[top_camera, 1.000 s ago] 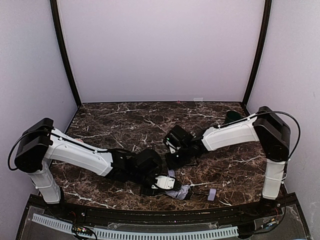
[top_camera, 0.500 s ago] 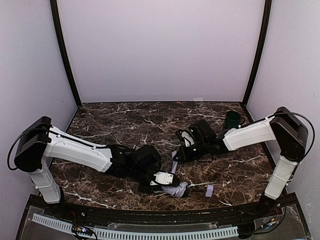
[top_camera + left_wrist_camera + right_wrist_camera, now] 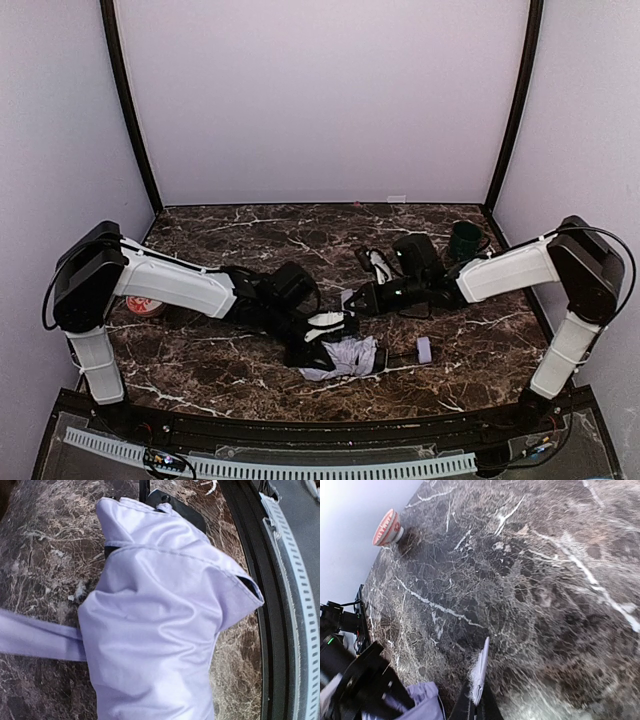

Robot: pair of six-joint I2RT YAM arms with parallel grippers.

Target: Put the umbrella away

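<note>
The umbrella (image 3: 345,357) lies folded near the table's front, a bundle of pale lavender fabric with its thin black shaft running right to the handle knob (image 3: 423,350). My left gripper (image 3: 325,335) is shut round the bundle. In the left wrist view the umbrella's fabric (image 3: 160,630) fills the picture and hides the fingers. A lavender strap (image 3: 35,640) leads off the bundle to the left. My right gripper (image 3: 353,299) is shut on the end of that strap (image 3: 481,672), just beyond the bundle, with the gripper (image 3: 477,702) at the view's lower edge.
A red and white bowl (image 3: 145,305) sits at the left beside the left arm's base. At the back right stands a dark green cup (image 3: 463,240). The table's black front rim (image 3: 250,555) runs close to the umbrella.
The left gripper has carried the umbrella a little away from the front edge, the arm's shift uncovering the bowl. The right arm has drawn back a little, its gripper staying by the strap.
</note>
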